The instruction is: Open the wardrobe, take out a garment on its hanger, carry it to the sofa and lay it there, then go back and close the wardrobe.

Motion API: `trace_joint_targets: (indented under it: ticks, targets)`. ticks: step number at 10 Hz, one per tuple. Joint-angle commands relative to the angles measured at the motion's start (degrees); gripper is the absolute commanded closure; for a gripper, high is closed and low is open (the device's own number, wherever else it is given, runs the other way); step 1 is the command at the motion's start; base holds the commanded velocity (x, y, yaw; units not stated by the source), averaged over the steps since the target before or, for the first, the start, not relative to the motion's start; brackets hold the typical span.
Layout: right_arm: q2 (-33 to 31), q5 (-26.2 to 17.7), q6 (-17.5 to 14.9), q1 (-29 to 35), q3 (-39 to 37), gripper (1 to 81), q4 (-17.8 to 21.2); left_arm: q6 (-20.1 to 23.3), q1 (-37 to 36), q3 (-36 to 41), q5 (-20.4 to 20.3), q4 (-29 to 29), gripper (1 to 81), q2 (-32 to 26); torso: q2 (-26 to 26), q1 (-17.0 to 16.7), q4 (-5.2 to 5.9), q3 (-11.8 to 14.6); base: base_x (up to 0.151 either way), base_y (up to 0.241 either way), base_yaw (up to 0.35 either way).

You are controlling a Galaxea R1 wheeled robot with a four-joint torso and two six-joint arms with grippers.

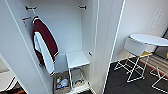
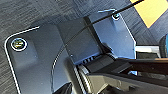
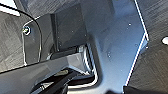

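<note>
The wardrobe [image 1: 65, 27] stands open right in front of me in the head view, its white inside lit. Its left door [image 1: 15, 52] swings out toward me on the left. The right door [image 1: 106, 37] stands edge-on to the right of the opening. Inside, a maroon jacket with white sleeves [image 1: 45, 41] hangs from a hook near the upper left, below a dark rail bracket [image 1: 30, 8]. The wrist views look down on dark grey carpet [image 2: 30, 12] past my own dark plates.
A low white shelf [image 1: 77, 59] sits in the wardrobe's right half, with a basket of small items [image 1: 62, 82] on the floor beside it. To the right stand a round white table [image 1: 150, 39] and a white wire-legged chair [image 1: 135, 47] on dark carpet [image 1: 120, 80].
</note>
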Motion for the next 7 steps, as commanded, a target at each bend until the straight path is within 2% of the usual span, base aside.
trace_joint_targets:
  ticks: [1,7]
  targets:
    - [0.17,-3.41,-0.2,1.48,0.02,1.0,-0.03,0.07,-2.25,0.69,2.18,0.78,1.0,0.25,0.0,0.01,0.0,0.0,0.0,0.0,0.249]
    - [0.17,-3.41,-0.2,1.48,0.02,1.0,-0.03,0.07,-2.08,0.69,2.18,0.87,1.0,0.34,0.0,0.01,0.0,0.0,0.0,0.0,0.254]
